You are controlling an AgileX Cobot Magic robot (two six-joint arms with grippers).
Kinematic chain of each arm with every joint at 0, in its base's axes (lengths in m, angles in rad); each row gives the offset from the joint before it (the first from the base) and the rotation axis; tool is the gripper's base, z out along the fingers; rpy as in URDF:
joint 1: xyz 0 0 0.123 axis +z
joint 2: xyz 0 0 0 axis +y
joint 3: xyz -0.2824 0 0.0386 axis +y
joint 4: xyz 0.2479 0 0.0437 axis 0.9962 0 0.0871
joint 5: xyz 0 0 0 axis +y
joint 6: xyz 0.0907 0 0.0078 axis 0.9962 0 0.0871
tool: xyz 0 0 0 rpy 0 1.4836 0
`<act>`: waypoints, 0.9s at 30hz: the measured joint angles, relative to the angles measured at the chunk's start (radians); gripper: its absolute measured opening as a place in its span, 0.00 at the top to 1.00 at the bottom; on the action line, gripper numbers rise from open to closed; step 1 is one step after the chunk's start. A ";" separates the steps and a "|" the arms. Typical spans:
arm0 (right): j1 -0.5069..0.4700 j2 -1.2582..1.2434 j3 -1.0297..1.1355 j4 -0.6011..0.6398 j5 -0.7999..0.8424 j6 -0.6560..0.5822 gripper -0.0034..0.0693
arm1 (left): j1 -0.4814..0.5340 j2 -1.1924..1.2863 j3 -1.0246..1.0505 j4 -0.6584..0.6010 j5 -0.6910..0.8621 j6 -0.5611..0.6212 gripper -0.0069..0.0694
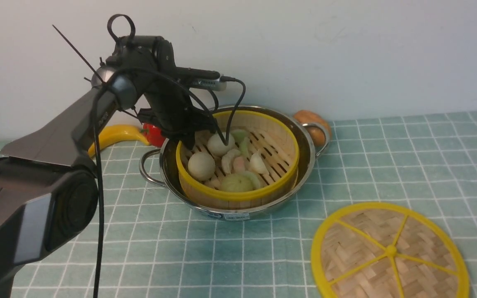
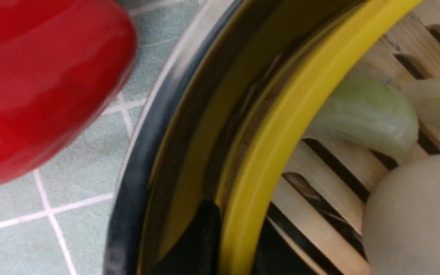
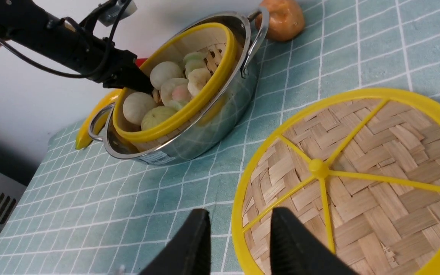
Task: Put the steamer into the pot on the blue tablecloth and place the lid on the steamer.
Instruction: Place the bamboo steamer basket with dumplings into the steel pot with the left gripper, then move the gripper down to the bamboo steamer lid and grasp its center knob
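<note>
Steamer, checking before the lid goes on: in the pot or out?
In: the steamer sits inside the pot, steel rim encircling it.

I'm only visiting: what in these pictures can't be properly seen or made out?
- The banana and the red pepper: front view, partly behind the left arm.
- The label on the pot: front and right wrist views, too small to read.
- Underside of the steamer: every view, hidden by the pot's wall.
- The lid: front view, bottom edge cuts its near rim.
- The brown lump: front view, partly behind the pot's handle.
</note>
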 joint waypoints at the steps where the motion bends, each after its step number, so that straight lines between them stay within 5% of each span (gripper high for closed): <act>1: 0.000 0.000 0.000 0.000 0.000 0.000 0.62 | 0.000 0.002 -0.001 0.000 0.000 0.000 0.83; 12: 0.000 0.000 -0.017 0.054 -0.017 -0.003 0.62 | 0.000 -0.033 -0.131 0.046 0.020 -0.007 0.38; 16: 0.000 0.021 -0.132 0.066 -0.147 -0.052 0.62 | 0.000 -0.126 -0.200 0.038 0.022 -0.015 0.27; 21: 0.000 0.153 -0.330 0.072 -0.234 -0.103 0.62 | 0.000 -0.278 -0.210 -0.057 0.021 -0.002 0.26; 24: 0.009 0.318 -0.491 0.074 -0.129 -0.161 0.62 | -0.001 -0.410 -0.210 -0.104 0.021 0.040 0.30; 27: 0.017 0.578 -0.685 0.062 0.178 -0.224 0.62 | -0.001 -0.563 -0.211 -0.099 0.021 0.065 0.44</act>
